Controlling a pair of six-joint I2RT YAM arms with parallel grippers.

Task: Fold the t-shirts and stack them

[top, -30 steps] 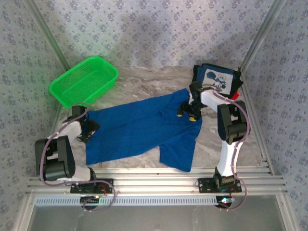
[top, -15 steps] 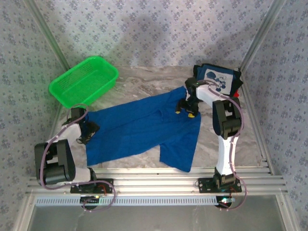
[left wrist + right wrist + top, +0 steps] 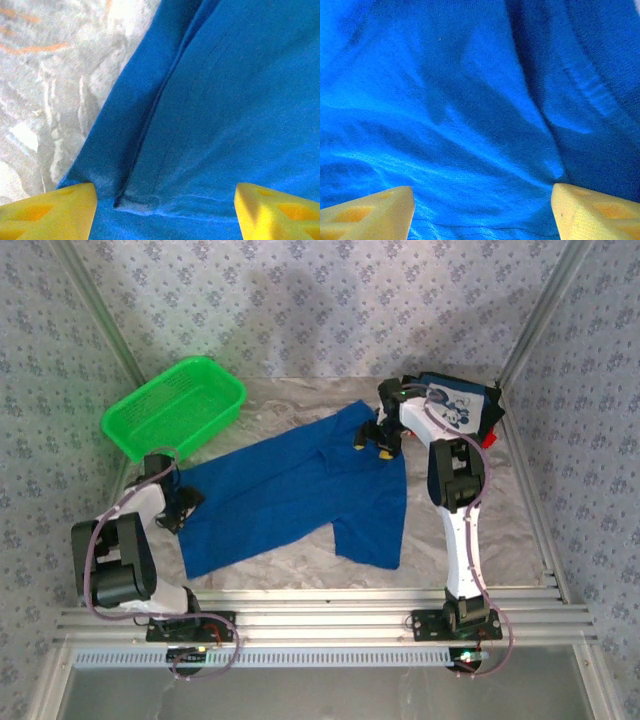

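Note:
The royal blue t-shirt lies spread, plain side up, across the middle of the table. My left gripper is open at the shirt's left edge. In the left wrist view the yellow fingertips stand wide apart over a seam fold. My right gripper is open on the shirt's far right part, its fingertips spread over wrinkled blue cloth. A folded dark navy t-shirt with a white cartoon panel lies at the back right. A bit of red cloth shows at its near edge.
A green mesh basket stands at the back left. Bare marble tabletop shows behind the shirt and along the near edge. Patterned walls and metal posts close in the sides and back.
My right gripper has moved back and left, and the blue shirt's right part has shifted back with it. The left gripper has barely moved.

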